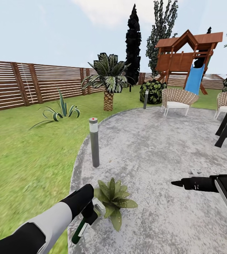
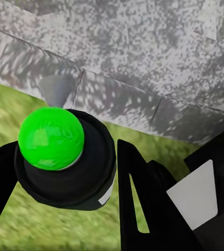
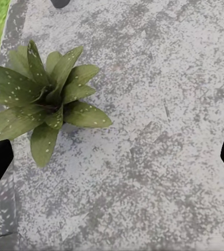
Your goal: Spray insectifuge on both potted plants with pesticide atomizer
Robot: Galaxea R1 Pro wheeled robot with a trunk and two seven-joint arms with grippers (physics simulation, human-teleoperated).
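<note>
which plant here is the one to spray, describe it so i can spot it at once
Find the grey round patio and follow its lawn-side edge to the grey bollard lamp. Just nearer the robot sits the potted plant, beside the left gripper holding the atomizer. It is a low rosette of broad speckled olive leaves, unlike the trunked palm or striped agave.

your left gripper (image 1: 89, 216) clamped on the pesticide atomizer (image 1: 81, 225), bottle tilted, just beside a potted plant (image 1: 114, 199) at the patio (image 1: 155, 148) edge, grey bollard lamp (image 1: 94, 142) behind it, your right gripper (image 1: 178, 183) well apart over bare paving
</note>
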